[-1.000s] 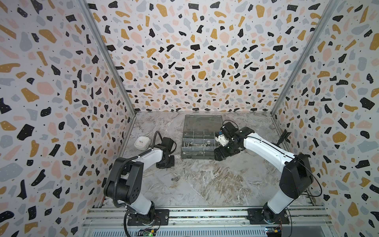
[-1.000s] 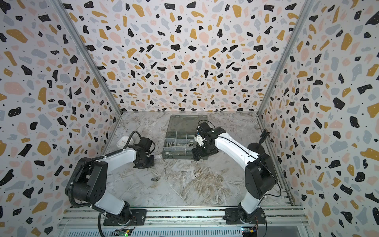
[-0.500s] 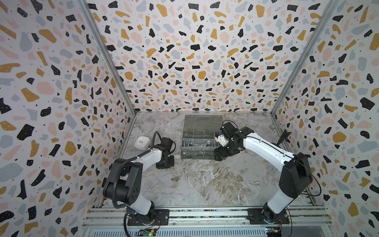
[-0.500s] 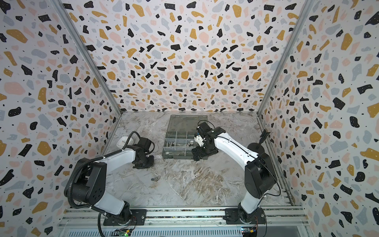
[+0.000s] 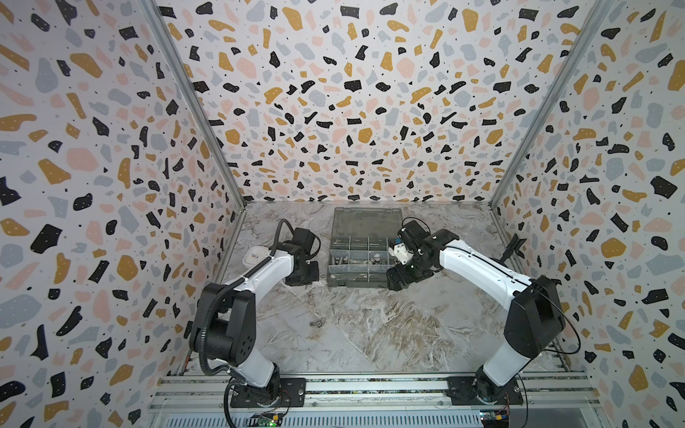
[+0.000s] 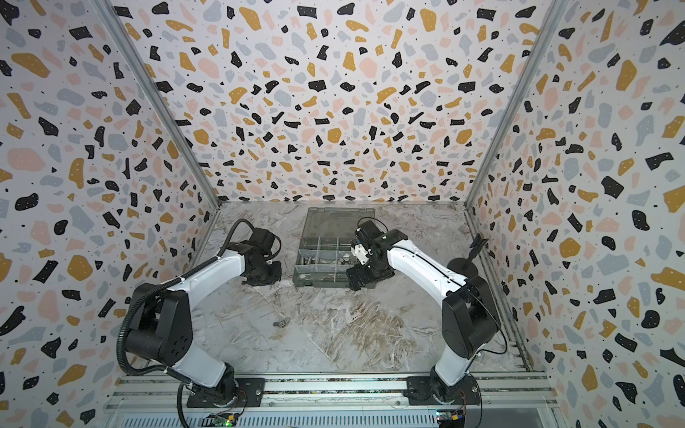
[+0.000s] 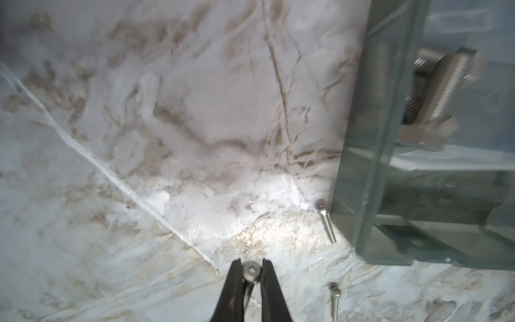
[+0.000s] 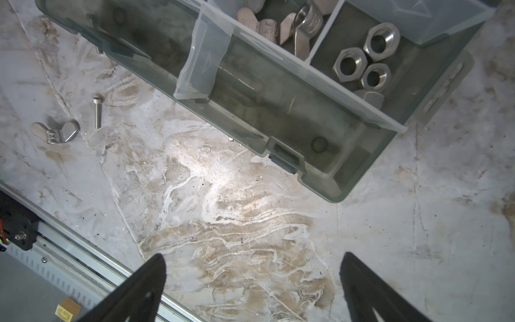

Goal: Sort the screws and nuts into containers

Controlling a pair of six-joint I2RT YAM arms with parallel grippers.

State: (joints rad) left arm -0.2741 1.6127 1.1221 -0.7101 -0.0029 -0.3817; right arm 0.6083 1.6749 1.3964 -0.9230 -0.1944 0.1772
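In both top views the grey box (image 5: 356,284) (image 6: 321,283) sits open toward the back of the marble table (image 5: 370,333), lid (image 5: 367,222) laid flat behind it. Its compartments (image 5: 356,255) hold small silver bits, too tiny to sort out from up here. A lone wing nut (image 5: 317,323) lies out on the table, well apart from the box. The left gripper (image 5: 302,279) is down low just left of the box, arm reaching forward from a folded elbow. The right gripper (image 5: 396,279) is at the box's near right corner, its arm stretched in from the right. A white case (image 5: 255,255) peeks out behind the left arm.

Left wrist view now: the left gripper (image 7: 251,263) is pinched tight on a screw (image 7: 251,272), head facing the camera, shaft running back between the jaws. Two more screws lie on the table, one (image 7: 326,220) just beside the box wall (image 7: 367,167), another (image 7: 335,299) nearby. Through that wall, thick threaded bolts (image 7: 440,83) lie in a compartment.

Right wrist view: one compartment holds hex nuts (image 8: 362,64), its neighbour wing nuts (image 8: 281,22). The right gripper (image 8: 253,260) has its jaws spread wide over bare table, near the box's corner. Out on the table a wing nut (image 8: 54,132) and a screw (image 8: 97,111) lie side by side.
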